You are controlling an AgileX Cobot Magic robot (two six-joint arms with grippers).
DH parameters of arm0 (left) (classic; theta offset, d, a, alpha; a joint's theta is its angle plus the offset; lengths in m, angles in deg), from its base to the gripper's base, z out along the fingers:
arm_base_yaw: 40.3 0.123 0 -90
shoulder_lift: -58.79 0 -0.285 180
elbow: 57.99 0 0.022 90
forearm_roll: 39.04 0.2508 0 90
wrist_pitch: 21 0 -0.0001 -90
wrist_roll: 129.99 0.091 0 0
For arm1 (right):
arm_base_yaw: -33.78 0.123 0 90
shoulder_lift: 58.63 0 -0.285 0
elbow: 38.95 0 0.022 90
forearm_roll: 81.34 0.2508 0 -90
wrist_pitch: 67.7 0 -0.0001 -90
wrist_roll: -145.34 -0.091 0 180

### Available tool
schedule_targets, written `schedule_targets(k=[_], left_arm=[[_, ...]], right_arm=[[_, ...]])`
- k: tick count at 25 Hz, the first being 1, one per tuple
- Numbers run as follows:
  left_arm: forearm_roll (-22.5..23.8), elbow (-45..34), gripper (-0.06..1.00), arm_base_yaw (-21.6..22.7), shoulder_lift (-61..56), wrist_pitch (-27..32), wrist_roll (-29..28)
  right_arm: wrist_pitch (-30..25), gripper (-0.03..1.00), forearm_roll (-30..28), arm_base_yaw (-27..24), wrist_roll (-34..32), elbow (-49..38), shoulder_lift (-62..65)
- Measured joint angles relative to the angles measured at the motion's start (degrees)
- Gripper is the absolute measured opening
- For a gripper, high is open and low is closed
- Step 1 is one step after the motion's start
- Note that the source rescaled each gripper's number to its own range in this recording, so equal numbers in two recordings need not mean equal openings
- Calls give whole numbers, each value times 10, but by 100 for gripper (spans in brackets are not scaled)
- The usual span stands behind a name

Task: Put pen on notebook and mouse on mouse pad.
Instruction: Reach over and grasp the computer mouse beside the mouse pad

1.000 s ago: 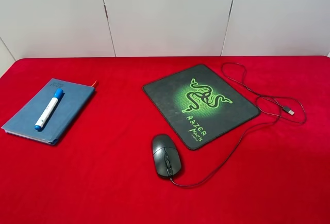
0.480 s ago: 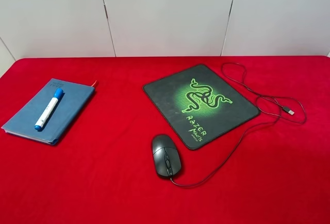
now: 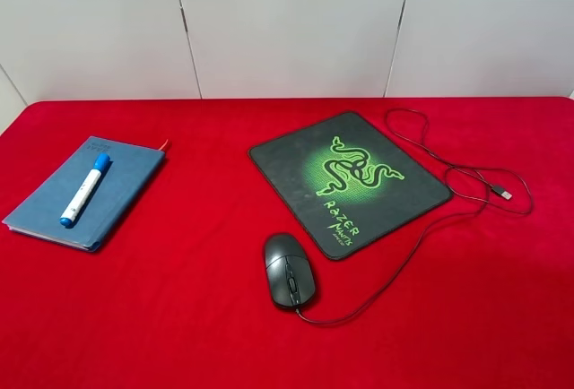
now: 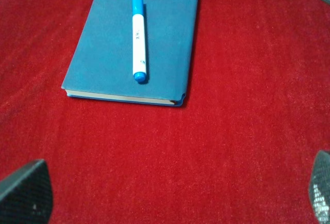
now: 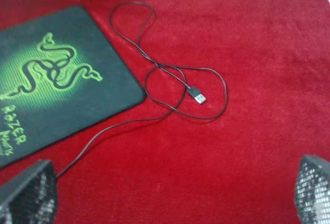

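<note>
The white pen with blue cap (image 3: 84, 190) (image 4: 138, 38) lies lengthwise on the closed slate-blue notebook (image 3: 117, 199) (image 4: 108, 59) at the table's left. The dark mouse (image 3: 289, 269) rests on the red cloth just in front of the black mouse pad (image 3: 377, 201) (image 5: 103, 79) with its green snake logo. Its thin cable (image 3: 421, 237) (image 5: 170, 92) loops to the right of the pad. No arm shows in the exterior view. My left gripper (image 4: 170, 198) is open, back from the notebook, with only its fingertips (image 4: 26, 193) showing. My right gripper (image 5: 170, 195) is open over the cloth near the cable.
A red cloth (image 3: 197, 299) covers the whole table. A white panelled wall (image 3: 287, 21) stands behind it. The USB plug (image 3: 505, 194) (image 5: 198, 96) lies at the right end of the cable loops.
</note>
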Motion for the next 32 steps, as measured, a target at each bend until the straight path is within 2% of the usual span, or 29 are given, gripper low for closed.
schedule_targets(k=[5, 11, 22, 32], left_arm=[[0, 0, 100, 0, 0, 0, 0], [0, 0, 100, 0, 0, 0, 0], [0, 0, 100, 0, 0, 0, 0], [0, 0, 100, 0, 0, 0, 0]], right_arm=[[4, 100, 0, 4, 58, 71, -132], [13, 100, -4, 84, 66, 120, -249], [32, 100, -4, 238, 19, 127, -450], [93, 100, 2, 378, -32, 127, -596]])
